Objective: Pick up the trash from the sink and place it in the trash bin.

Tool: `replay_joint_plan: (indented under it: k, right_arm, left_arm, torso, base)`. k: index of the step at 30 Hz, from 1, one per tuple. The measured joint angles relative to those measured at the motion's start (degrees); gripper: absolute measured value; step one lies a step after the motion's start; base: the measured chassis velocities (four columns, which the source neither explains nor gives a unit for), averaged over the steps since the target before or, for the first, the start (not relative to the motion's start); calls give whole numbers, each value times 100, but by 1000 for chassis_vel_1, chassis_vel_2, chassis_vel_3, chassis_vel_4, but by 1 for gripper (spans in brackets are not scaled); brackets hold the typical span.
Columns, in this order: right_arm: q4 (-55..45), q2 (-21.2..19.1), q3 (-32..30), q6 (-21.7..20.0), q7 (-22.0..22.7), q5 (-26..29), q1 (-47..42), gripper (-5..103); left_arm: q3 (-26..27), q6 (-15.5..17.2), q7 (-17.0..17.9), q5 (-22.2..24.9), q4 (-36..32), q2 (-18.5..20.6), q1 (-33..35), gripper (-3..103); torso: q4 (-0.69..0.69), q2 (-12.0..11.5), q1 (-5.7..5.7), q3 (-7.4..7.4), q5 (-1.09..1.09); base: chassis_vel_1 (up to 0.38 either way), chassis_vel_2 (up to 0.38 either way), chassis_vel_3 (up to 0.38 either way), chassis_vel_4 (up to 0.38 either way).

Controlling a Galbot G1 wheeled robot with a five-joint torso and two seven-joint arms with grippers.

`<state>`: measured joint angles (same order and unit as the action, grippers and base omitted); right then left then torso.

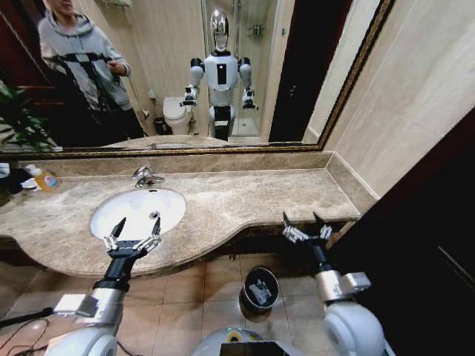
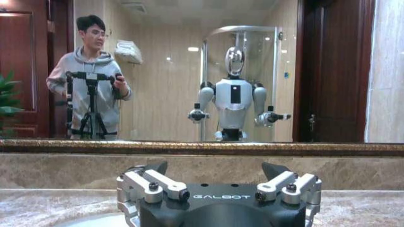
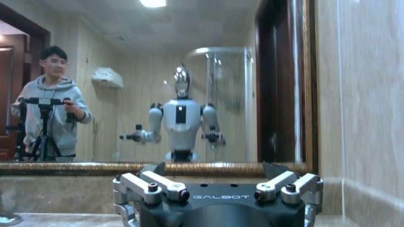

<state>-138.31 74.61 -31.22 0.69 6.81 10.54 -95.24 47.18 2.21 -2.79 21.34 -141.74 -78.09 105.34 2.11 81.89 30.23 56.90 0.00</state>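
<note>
The white oval sink [image 1: 126, 208] is set in a beige marble counter, with a chrome tap [image 1: 145, 176] behind it. A small metal drain lies in the basin right of its middle. My left gripper [image 1: 132, 231] hangs open over the sink's front rim, just left of the drain. In the left wrist view the left gripper [image 2: 215, 171] faces the mirror with its jaws spread. My right gripper [image 1: 304, 225] is open and empty at the counter's front edge, far right. The black trash bin [image 1: 260, 289] stands on the floor between my arms, with pale pieces inside.
A clear bottle with an orange label [image 1: 46, 179] stands at the counter's far left beside a green plant [image 1: 15, 122]. A wide mirror [image 1: 245, 74] backs the counter. A wall [image 1: 415, 89] closes the right end. The floor around the bin is tiled.
</note>
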Motion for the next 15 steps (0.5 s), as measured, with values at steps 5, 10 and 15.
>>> replay_joint_plan:
  k: [5, 10, 15]
  right_arm:
    - [68, -64, -61, 37, -121, 44, 66, 100]
    - [82, -122, -41, -7, -177, 154, 87, 100]
    - [36, -148, 98, -73, -250, 66, -34, 100]
  left_arm:
    - [0, 0, 0, 0, 0, 0, 0, 100]
    - [0, 0, 0, 0, 0, 0, 0, 100]
    - [0, 0, 0, 0, 0, 0, 0, 100]
  torso:
    - [0, 0, 0, 0, 0]
    - [0, 0, 0, 0, 0]
    - [0, 0, 0, 0, -1]
  base:
    - [0, 0, 0, 0]
    - [0, 0, 0, 0]
    - [0, 0, 0, 0]
